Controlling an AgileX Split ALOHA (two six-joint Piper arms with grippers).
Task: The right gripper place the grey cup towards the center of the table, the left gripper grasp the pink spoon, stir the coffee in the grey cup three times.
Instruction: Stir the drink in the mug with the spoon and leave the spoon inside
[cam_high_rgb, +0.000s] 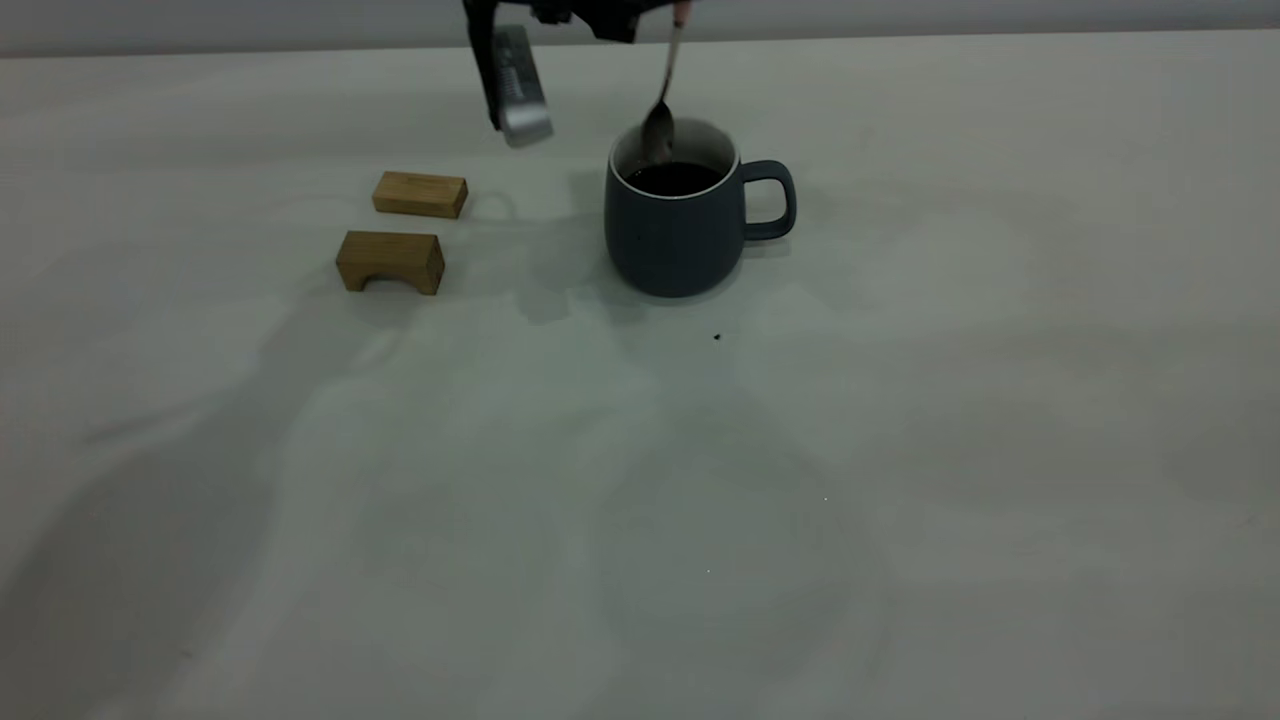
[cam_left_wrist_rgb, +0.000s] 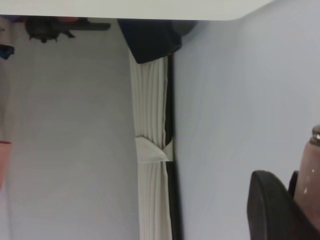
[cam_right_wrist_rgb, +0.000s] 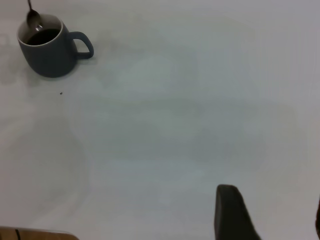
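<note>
Now: spoon bowl at cup mouth

Left gripper (cam_high_rgb: 655, 15) clamped on pink spoon (cam_high_rgb: 665, 90), long axis near vertical, bowl hanging just inside grey cup (cam_high_rgb: 685, 215) above coffee (cam_high_rgb: 675, 178). Cup upright on table (cam_high_rgb: 640, 500), handle toward right side. Straight descent needed to reach liquid. Right gripper (cam_right_wrist_rgb: 270, 215) well apart from cup (fingers spread, holding nothing).

The exterior view's top edge cuts off the left gripper (cam_high_rgb: 655, 10) and the pink spoon's (cam_high_rgb: 664, 95) handle end.
</note>
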